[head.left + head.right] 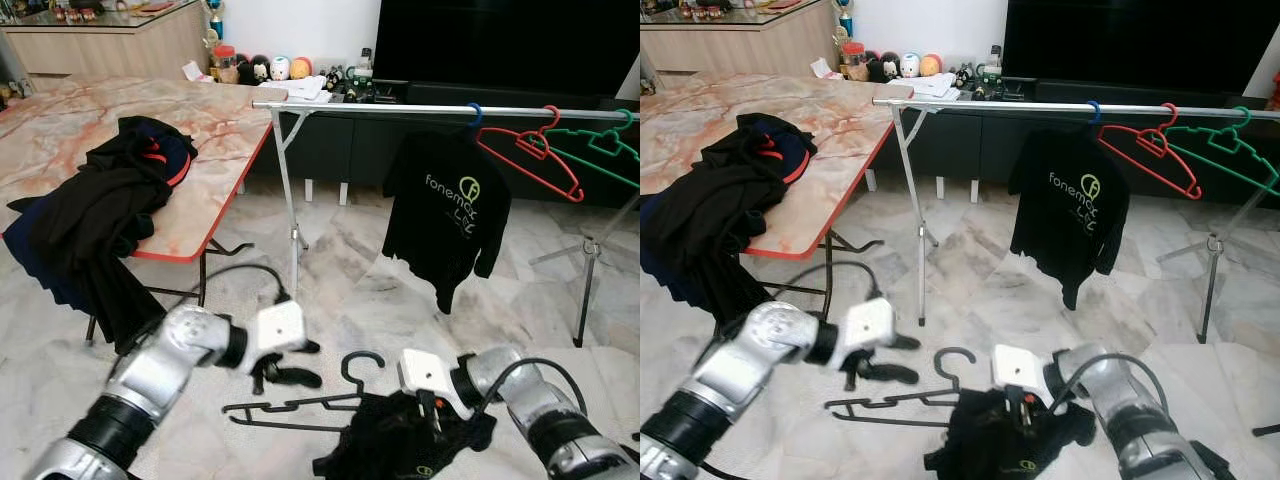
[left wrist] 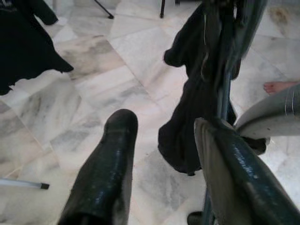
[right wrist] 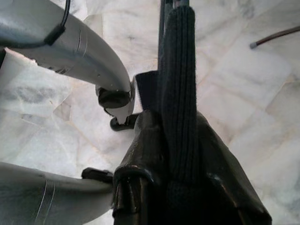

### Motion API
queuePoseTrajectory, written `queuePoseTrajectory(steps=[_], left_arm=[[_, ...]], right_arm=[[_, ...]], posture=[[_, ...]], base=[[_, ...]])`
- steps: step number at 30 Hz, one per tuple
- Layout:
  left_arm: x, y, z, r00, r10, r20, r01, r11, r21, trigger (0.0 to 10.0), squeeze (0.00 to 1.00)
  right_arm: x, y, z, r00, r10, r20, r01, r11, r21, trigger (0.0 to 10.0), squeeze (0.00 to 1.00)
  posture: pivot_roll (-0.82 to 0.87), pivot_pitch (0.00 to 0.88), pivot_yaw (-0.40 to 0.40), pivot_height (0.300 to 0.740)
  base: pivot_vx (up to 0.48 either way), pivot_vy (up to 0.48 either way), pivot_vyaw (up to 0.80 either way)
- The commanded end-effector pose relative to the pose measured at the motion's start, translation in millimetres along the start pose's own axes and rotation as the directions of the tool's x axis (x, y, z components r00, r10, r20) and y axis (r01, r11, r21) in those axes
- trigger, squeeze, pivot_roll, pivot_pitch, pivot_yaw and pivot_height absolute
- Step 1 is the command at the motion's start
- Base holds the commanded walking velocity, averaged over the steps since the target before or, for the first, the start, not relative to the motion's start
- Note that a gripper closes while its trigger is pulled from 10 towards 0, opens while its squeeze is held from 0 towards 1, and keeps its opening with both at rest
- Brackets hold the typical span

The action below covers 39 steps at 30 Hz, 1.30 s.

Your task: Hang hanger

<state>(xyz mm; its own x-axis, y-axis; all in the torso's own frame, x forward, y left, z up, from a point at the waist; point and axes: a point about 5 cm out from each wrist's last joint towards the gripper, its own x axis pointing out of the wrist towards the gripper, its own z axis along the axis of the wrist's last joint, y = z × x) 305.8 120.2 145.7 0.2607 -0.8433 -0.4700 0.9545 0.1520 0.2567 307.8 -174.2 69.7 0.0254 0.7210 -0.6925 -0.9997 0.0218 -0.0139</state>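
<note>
Marble floor [image 1: 380, 290], clothes rail [image 1: 420, 108] ahead w/ hung shirt [image 1: 447, 205].
Black hanger [image 1: 300, 402] w/ dark garment [image 1: 400, 440] held low btwn arms: right gripper [image 1: 432, 412] clamped on garment; left gripper [image 1: 285, 368] fingers apart beside hanger. Table [image 1: 200, 130] left.

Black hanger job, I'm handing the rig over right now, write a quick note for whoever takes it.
Right gripper: shut on the black garment that sits on the black hanger, held low in front of the robot.
Left gripper: open, beside the hanger's bare end, holding nothing.
Clothes rail: already carries a black T-shirt, a red hanger and a green hanger.
More dark clothes are piled on the table.
Done: garment on hanger, lifted.
Left: bring the hook up onto the rail and release.
</note>
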Motion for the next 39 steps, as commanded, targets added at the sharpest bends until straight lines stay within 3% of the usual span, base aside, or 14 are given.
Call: queuePoseTrajectory(steps=[1,5,7,12,15,16,17,20,24,25,26,29,37,39], left_arm=[[-3.2,-1.7,1.7,1.0,0.001,0.022,-0.001,1.0,-0.014,10.0,1.0],[-10.5,-3.0,-2.0,0.999,0.042,0.033,-0.04,0.998,-0.048,10.0,1.0],[-19.7,-0.9,-10.1,0.989,0.14,0.04,-0.136,0.985,-0.107,10.0,1.0],[-26.1,2.9,-33.5,0.927,0.375,-0.001,-0.369,0.911,-0.187,10.0,1.0],[-25.6,1.1,-37.9,0.918,0.397,-0.015,-0.392,0.9,-0.193,10.0,1.0],[-25.9,-0.7,-44.6,0.897,0.442,-0.026,-0.437,0.873,-0.218,10.0,1.0],[-25.9,-0.7,-44.6,0.897,0.442,-0.026,-0.437,0.873,-0.218,10.0,1.0],[-24.9,-9.7,-62.4,0.866,0.496,-0.059,-0.488,0.817,-0.306,10.0,1.0],[-20.1,-13.4,-77.3,0.847,0.524,-0.088,-0.519,0.78,-0.351,10.0,1.0],[-19.0,-11.8,-81.2,0.831,0.546,-0.104,-0.544,0.76,-0.356,10.0,0.0],[-15.7,-10.8,-86.2,0.815,0.567,-0.12,-0.569,0.74,-0.359,10.0,0.0],[-9.8,-13.8,-94.0,0.815,0.562,-0.14,-0.571,0.74,-0.357,10.0,0.0],[-4.4,-15.9,-100.8,0.824,0.541,-0.169,-0.563,0.744,-0.359,10.0,0.0],[0.7,-15.0,-101.2,0.821,0.545,-0.172,-0.567,0.741,-0.36,10.0,0.0]], right_arm=[[-2.4,-1.3,-0.2,1.0,-0.013,-0.012,0.013,1.0,-0.013,0.0,0.0],[-4.5,-2.2,-3.2,0.998,-0.056,-0.012,0.056,0.998,-0.004,0.0,0.0],[-10.8,-4.8,-5.0,0.994,-0.112,-0.019,0.111,0.993,-0.027,0.0,0.0],[-30.9,-18.6,-2.4,0.957,-0.289,0.003,0.288,0.957,-0.034,0.0,0.0],[-34.6,-20.2,-3.4,0.95,-0.312,-0.007,0.312,0.949,-0.038,0.0,0.0],[-40.4,-22.4,-3.2,0.939,-0.343,-0.002,0.342,0.939,-0.036,0.0,0.0],[-40.4,-22.4,-3.2,0.939,-0.343,-0.002,0.342,0.939,-0.036,0.0,0.0],[-48.9,-27.9,-1.3,0.912,-0.411,-0.017,0.409,0.911,-0.057,0.0,0.0],[-49.2,-34.9,12.2,0.885,-0.464,0.034,0.465,0.882,-0.081,0.0,0.0],[-50.1,-37.7,17.4,0.875,-0.482,0.048,0.485,0.87,-0.092,0.0,0.0],[-52.1,-43.3,29.0,0.857,-0.509,0.087,0.515,0.851,-0.1,0.0,0.0],[-54.4,-51.3,47.3,0.826,-0.545,0.145,0.559,0.825,-0.082,0.0,0.0],[-53.9,-53.7,60.7,0.817,-0.552,0.165,0.571,0.814,-0.107,0.0,0.0],[-54.6,-53.6,73.0,0.81,-0.551,0.202,0.579,0.806,-0.122,0.0,0.0]], posture=[[0.05,0.055,0.017,0.74],[0.04,0.049,0.02,0.74],[0.05,0.043,0.02,0.74],[0.04,0.035,0.02,0.74],[0.04,0.035,0.02,0.74],[0.04,0.032,0.022,0.74],[0.04,0.032,0.022,0.74],[0.03,0.035,0.019,0.74],[0.04,0.054,0.017,0.74],[0.04,0.058,0.018,0.74],[0.04,0.063,0.016,0.74],[0.03,0.067,0.013,0.74],[0.03,0.077,0.016,0.74],[0.03,0.084,0.021,0.74]], base=[[0.0,0.0,0.0],[0.0,0.0,0.0],[0.0,0.0,0.0],[0.0,0.0,0.0],[0.0,0.0,0.0],[0.0,0.0,0.0],[0.0,0.0,0.0],[0.0,0.0,0.0],[0.0,0.0,0.0],[0.0,0.0,0.0],[0.0,0.0,0.0],[0.0,0.0,0.0],[0.0,0.0,0.0],[0.0,0.0,0.0]])
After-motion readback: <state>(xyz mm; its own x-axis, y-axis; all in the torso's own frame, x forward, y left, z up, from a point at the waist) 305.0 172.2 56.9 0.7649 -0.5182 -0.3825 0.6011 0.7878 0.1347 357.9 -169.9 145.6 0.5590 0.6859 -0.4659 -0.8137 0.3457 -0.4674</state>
